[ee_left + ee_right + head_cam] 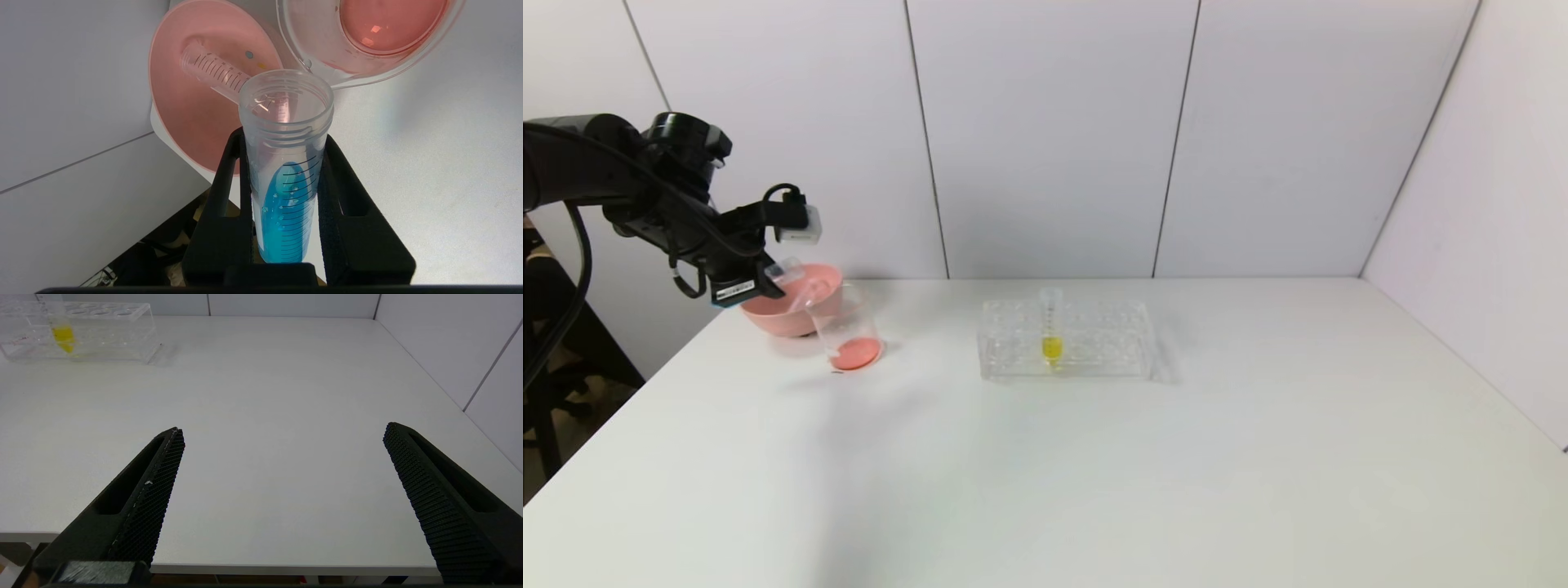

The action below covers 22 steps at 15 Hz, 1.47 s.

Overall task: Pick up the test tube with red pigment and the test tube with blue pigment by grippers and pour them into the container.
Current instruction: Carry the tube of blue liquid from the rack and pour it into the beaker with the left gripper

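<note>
My left gripper (282, 139) is shut on the test tube with blue pigment (286, 192), up at the table's far left (768, 282). The tube is tilted, and its blue liquid lies along its lower wall, well short of the mouth. Its open mouth sits beside the rim of the container (310, 65), a clear beaker (849, 331) with red liquid at its bottom. No test tube with red pigment in it is in view. My right gripper (284, 430) hangs open and empty above the table's near edge; the head view does not show it.
A pink bowl (784, 314) stands right behind the beaker, with an empty graduated tube (214, 73) lying in it. The clear rack (1094, 359) in the middle of the table holds a tube of yellow liquid (1051, 331). Wall panels close off the back and right.
</note>
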Each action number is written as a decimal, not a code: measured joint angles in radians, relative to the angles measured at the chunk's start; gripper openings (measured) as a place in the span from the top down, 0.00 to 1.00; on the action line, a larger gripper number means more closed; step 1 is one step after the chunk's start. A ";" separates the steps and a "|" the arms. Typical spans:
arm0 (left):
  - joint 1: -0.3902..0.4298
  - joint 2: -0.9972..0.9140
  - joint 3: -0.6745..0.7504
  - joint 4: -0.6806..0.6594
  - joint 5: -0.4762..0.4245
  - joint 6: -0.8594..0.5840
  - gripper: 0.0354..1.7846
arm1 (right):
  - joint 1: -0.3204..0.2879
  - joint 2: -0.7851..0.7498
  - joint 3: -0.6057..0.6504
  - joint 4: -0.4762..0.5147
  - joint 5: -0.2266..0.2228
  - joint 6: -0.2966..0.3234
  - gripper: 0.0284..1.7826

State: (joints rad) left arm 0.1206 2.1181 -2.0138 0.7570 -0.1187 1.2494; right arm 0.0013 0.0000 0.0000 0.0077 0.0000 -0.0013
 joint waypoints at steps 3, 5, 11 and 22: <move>-0.007 0.006 0.000 -0.002 0.005 0.003 0.76 | 0.000 0.000 0.000 0.000 0.000 0.000 0.00; -0.019 0.009 0.000 -0.002 0.033 0.009 0.76 | 0.000 0.000 0.000 0.000 0.000 0.000 0.00; -0.028 0.014 0.000 -0.004 0.071 0.039 0.76 | 0.000 0.000 0.000 0.000 0.000 0.000 0.00; -0.039 0.019 0.000 -0.016 0.096 0.049 0.76 | 0.000 0.000 0.000 0.000 0.000 0.000 0.00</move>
State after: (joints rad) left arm 0.0821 2.1374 -2.0143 0.7413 -0.0230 1.2983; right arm 0.0017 0.0000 0.0000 0.0077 0.0000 -0.0013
